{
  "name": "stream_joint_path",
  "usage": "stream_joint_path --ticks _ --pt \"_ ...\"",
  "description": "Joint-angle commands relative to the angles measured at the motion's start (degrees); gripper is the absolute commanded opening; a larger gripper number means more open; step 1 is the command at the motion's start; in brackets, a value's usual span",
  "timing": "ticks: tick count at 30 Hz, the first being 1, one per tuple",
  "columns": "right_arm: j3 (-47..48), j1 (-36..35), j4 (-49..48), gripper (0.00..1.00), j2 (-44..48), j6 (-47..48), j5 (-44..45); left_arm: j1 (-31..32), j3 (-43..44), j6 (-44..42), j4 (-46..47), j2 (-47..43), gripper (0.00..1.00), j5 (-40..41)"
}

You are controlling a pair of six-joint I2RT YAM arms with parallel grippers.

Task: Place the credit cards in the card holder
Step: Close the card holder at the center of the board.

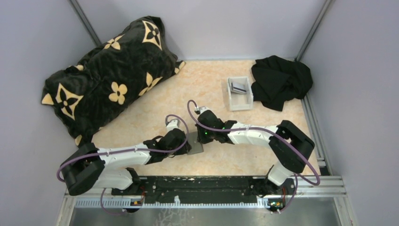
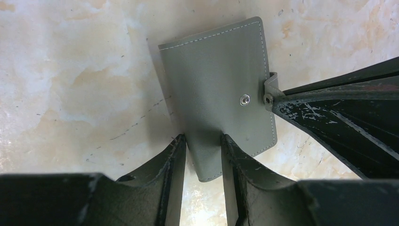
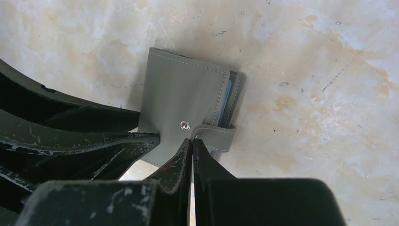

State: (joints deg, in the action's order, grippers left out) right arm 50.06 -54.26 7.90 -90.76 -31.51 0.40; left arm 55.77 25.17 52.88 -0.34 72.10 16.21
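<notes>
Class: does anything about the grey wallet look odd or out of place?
Its strap is unsnapped from the stud, pinched by the right gripper, while the left gripper clamps an edge of the folded wallet.

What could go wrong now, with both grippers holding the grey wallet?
The right gripper pinches only the thin strap, off its snap; it could slip free. The left gripper grips just one edge of the card holder, so pulling may twist it. The blue edge inside, likely a card, could slide out.

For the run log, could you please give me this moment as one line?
left gripper: clamps card holder edge | right gripper: pinches unsnapped strap | credit cards: in white tray
</notes>
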Motion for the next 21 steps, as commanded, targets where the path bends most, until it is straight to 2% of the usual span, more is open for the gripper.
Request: stream_joint_path --ticks 1,21 --pt "3.4 -1.1 -1.4 0.0 -1.2 1.0 0.5 0.1 -0.3 -0.2 -0.6 1.3 0.39 -0.9" --pt "6.6 -2.8 2.1 0.0 -7.1 2.2 4.0 0.1 -0.2 -1.1 0.6 1.7 0.38 -1.4"
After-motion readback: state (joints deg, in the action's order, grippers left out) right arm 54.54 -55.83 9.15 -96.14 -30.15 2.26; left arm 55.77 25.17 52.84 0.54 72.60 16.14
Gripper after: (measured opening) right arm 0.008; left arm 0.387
